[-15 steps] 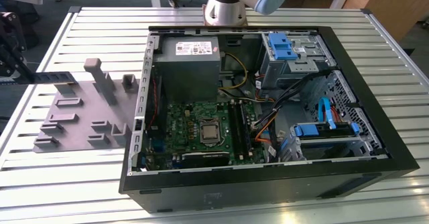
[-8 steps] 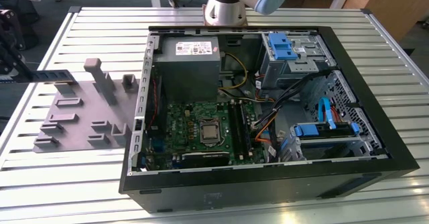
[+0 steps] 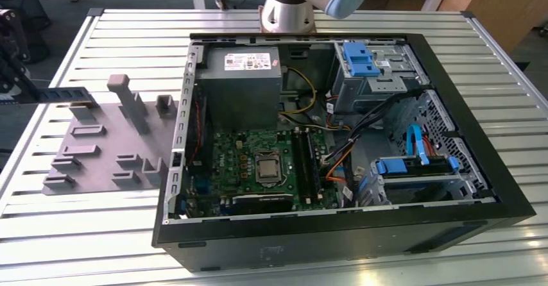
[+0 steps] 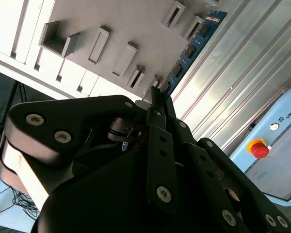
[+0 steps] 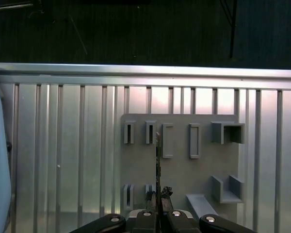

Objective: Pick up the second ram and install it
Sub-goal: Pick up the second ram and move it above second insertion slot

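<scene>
My gripper is at the exterior view's far left, above the table's edge and beside the grey holder plate. It is shut on one end of the second ram, a thin blue-green stick with dark chips that juts out level over the plate's far corner. In the second wrist view the ram runs away from the fingertips. In the first wrist view the ram shows edge-on, above the plate's slots. The motherboard's long black slots lie inside the open computer case.
The case lies on its side on the slatted metal table, with the power supply, cables and blue drive-bay clips inside. Grey posts stand up from the holder plate. The arm's base is behind the case.
</scene>
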